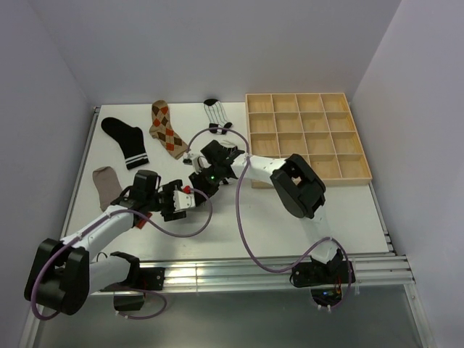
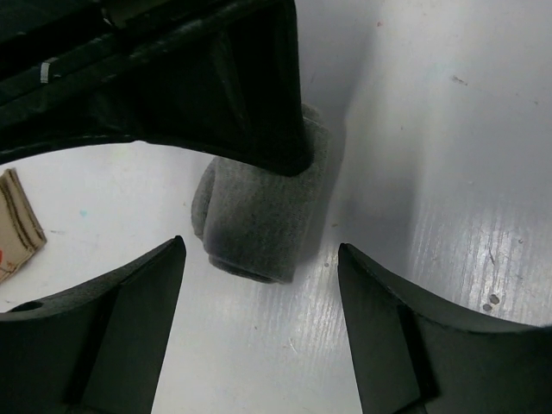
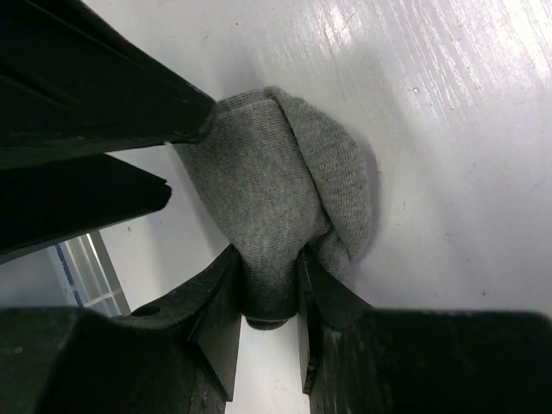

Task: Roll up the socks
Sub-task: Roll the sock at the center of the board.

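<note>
A plain grey sock [image 3: 276,190], bundled into a roll, lies on the white table. My right gripper [image 3: 269,267] is shut on its near end, one finger on each side. In the left wrist view the same grey sock [image 2: 259,216] sits just beyond my left gripper [image 2: 260,250], which is open and touches nothing. The right gripper's dark fingers [image 2: 216,78] pinch the roll from either side. From the top camera the two grippers meet mid-table, left [image 1: 187,196] and right [image 1: 204,176], and hide the roll.
Four flat socks lie at the back left: black with white bands [image 1: 125,141], argyle [image 1: 167,129], striped [image 1: 216,114] and taupe [image 1: 107,185]. The wooden grid tray [image 1: 297,95] stands at the back right. Cables loop over the table's middle.
</note>
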{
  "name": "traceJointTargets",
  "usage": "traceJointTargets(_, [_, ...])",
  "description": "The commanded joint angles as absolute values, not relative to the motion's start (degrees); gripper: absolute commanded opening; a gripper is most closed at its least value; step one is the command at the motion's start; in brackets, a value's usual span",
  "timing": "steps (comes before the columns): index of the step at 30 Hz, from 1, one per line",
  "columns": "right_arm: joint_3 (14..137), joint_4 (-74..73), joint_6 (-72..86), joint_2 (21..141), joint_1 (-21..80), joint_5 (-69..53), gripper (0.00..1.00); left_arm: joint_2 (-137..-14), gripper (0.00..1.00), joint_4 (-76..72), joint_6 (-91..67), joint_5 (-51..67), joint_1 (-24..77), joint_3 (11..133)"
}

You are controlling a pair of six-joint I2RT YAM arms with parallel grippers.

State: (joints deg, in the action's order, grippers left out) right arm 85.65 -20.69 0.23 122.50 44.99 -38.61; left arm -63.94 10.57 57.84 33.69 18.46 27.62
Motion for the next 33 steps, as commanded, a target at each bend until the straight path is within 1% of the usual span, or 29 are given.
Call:
traceJointTargets(1, [86.22,-27.15,-1.14,126.56,44.56,-36.03,0.24,-65.48,0.76,6.25,60.03,33.22,19.33,27.16])
traceJointTargets(11, [87.89,-30.06,-1.85,128.67,43.68,-38.23,0.24,-73.46,0.74,2.99,61.08,33.13,20.21,29.26])
traceJointTargets(17, [87.98,-31.11,-2.37,128.85,42.72,-40.08,0.25,-75.67,0.73,1.06,60.38,33.14,21.27,29.88])
traceJointTargets(23, [88.77,-32.78,-3.25,130.16,42.01,-42.62,0.26,-78.31,0.70,2.55,60.38,31.91,23.02,32.25])
traceJointTargets(26, [88.59,-32.52,-3.08,130.34,41.40,-43.24,0.27,-79.88,0.68,4.39,60.47,31.73,23.73,33.83])
traceJointTargets(29, [87.63,-31.64,-2.99,129.90,40.78,-44.56,0.28,-81.90,0.62,6.85,60.47,31.55,24.17,35.50])
traceJointTargets(33, [86.22,-30.85,-2.81,129.29,40.34,-45.96,0.29,-84.28,0.52,9.84,60.73,32.08,24.43,37.44])
